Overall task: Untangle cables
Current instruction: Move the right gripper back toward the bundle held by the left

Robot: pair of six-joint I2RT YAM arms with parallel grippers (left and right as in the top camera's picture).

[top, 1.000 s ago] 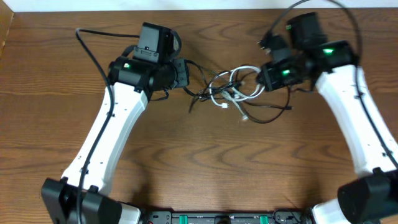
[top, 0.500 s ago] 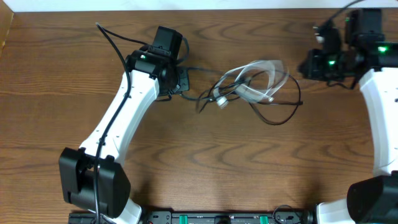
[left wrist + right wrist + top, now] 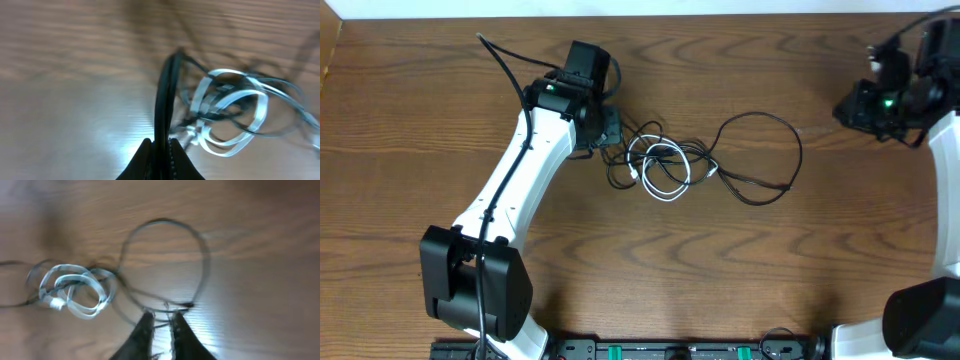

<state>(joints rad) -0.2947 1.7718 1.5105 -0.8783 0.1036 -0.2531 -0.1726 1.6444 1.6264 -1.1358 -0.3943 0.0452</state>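
The left end effector [image 3: 160, 150] is clamped on a thin black flexible cable [image 3: 163, 95] at the left edge of the tangle, mid-bench. Just beside it, a thin white cable [image 3: 660, 168] lies coiled and mixed with black strands. Another thin black cable [image 3: 162, 220] swings out rightward in a wide loop. The right end effector [image 3: 161, 327] hangs well apart over the brown wooden bench [image 3: 620, 270], jaws slightly parted, holding nothing.
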